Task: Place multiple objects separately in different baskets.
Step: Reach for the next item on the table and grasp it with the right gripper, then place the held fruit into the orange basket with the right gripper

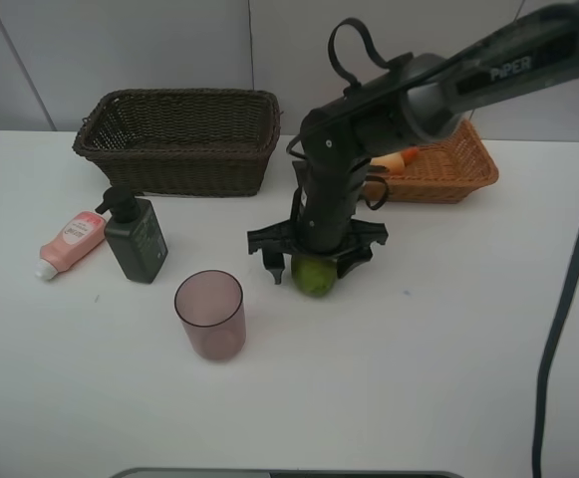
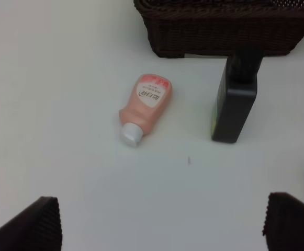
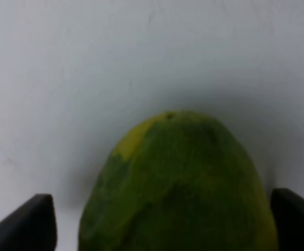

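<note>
A green lime (image 1: 315,276) lies on the white table at mid-table. My right gripper (image 1: 314,267) is down over it, open, with one finger on each side. In the right wrist view the lime (image 3: 178,183) fills the space between the fingertips (image 3: 36,217). The pink tube (image 1: 72,241) lies flat at the left, next to the upright dark green pump bottle (image 1: 138,239). The pinkish cup (image 1: 210,314) stands in front. An orange-red fruit (image 1: 399,159) shows in the tan basket (image 1: 458,174), partly hidden by the arm. My left gripper (image 2: 167,209) is open and empty above the table, short of the tube (image 2: 145,107) and bottle (image 2: 235,104).
The dark brown basket (image 1: 179,139) stands at the back left, just behind the bottle; it also shows in the left wrist view (image 2: 225,31). The right arm reaches from the upper right across the tan basket's near-left corner. A black cable hangs at the right edge.
</note>
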